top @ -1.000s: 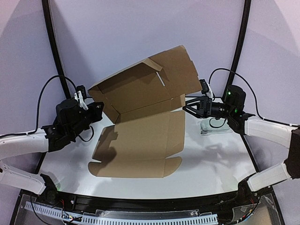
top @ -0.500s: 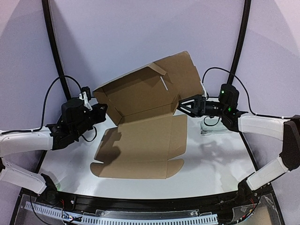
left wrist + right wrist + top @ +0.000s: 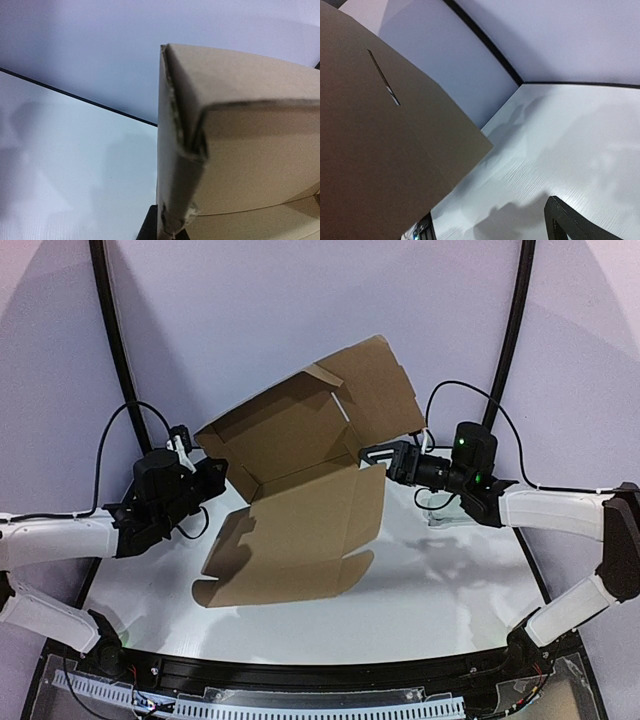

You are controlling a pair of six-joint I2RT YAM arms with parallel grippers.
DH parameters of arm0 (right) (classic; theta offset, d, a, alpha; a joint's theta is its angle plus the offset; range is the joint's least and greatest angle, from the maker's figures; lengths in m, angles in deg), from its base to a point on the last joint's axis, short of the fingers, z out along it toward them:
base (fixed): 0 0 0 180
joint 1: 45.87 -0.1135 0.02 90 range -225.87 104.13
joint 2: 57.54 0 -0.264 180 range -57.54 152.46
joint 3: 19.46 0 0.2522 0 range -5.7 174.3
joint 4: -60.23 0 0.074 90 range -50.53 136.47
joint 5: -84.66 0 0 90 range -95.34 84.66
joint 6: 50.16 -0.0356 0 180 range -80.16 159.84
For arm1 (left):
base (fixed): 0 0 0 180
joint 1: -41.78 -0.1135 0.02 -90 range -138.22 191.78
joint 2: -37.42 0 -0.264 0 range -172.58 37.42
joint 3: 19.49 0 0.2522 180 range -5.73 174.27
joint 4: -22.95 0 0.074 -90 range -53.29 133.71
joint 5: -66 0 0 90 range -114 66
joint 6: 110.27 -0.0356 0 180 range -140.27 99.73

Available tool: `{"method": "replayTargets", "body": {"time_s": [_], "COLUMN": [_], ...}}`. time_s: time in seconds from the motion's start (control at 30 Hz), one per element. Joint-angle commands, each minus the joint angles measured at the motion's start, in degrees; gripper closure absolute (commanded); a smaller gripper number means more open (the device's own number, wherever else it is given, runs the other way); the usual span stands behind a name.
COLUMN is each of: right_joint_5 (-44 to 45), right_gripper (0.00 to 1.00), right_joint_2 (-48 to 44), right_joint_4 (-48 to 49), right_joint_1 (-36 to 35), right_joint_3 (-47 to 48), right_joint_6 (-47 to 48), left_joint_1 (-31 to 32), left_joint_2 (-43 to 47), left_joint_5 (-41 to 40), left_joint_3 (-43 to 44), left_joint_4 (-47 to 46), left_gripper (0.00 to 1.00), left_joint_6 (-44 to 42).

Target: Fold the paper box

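Top external view: the paper box (image 3: 300,530), a brown cardboard mailer half folded, is held up tilted at frame centre over the white table (image 3: 450,590). Its lid flap rises toward the upper right and its front panel slopes down to the lower left. At the box's left corner sits the left claw (image 3: 208,475). It pinches the cardboard; the left wrist view shows the folded corner (image 3: 190,145) close up. At the box's right edge the right claw (image 3: 372,454) is spread wide; the right wrist view shows one dark finger (image 3: 570,222) well apart from the slitted panel (image 3: 370,150). A small pale case (image 3: 440,512) lies under the right arm.
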Motion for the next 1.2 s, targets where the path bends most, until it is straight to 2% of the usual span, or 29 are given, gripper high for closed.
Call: {"method": "replayTargets", "body": {"time_s": [0.0, 0.17, 0.43, 0.83, 1.17], "right_joint_5": [8.3, 12.9, 18.9, 28.7, 37.1], "right_gripper": [0.02, 0.02, 0.02, 0.02, 0.02], "right_joint_2": [2.7, 4.3, 1.3, -16.2, -30.8], "right_joint_4": [1.1, -6.3, -13.5, -31.3, -45.0], "right_joint_1": [-2.9, -4.4, -4.5, -3.6, -2.2], "right_joint_3": [0.5, 2.3, 1.5, 4.3, 4.7], "right_joint_6": [0.1, 3.9, 9.5, 19.0, 26.4], "left_joint_1": [1.5, 1.5, 1.5, 1.5, 1.4], "left_joint_2": [-0.4, 0.2, 3.9, 5.3, 5.6], "left_joint_5": [9.8, 10.8, 4.3, -5.2, -5.0], "left_joint_3": [1.7, 1.3, 0.7, 1.8, 2.9], "left_joint_4": [-6.2, -7.2, -3.1, 8.3, 13.2], "left_gripper": [0.99, 0.99, 0.99, 0.99, 0.99], "left_joint_6": [1.2, -0.2, -0.8, 0.4, -1.8]}}
